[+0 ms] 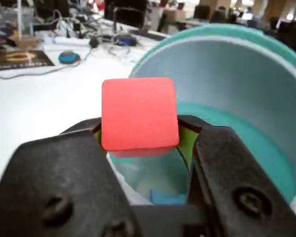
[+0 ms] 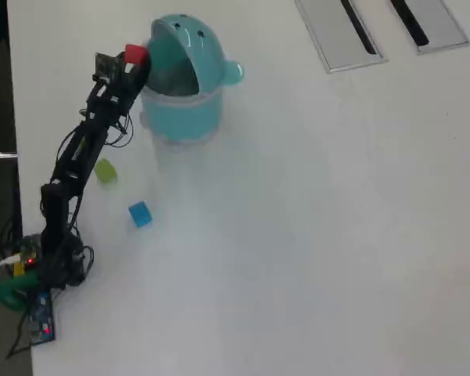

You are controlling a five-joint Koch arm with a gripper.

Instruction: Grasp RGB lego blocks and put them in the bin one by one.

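A red block point(image 1: 139, 113) fills the middle of the wrist view, held between the two black jaws of my gripper point(image 1: 140, 131), which is shut on it. Right behind and below it gapes the teal bin point(image 1: 266, 148) with its domed lid tipped up. In the overhead view the gripper point(image 2: 135, 58) holds the red block point(image 2: 134, 54) at the left edge of the bin point(image 2: 182, 110), level with its opening. On the table by the arm lie the yellow-green block point(image 2: 105, 170) and the blue block point(image 2: 139, 214).
Two flat grey slotted panels point(image 2: 380, 27) sit in the table at the top right of the overhead view. The arm's base point(image 2: 43, 262) stands at the lower left near the table's edge. Cables and clutter point(image 1: 69, 44) lie far behind in the wrist view.
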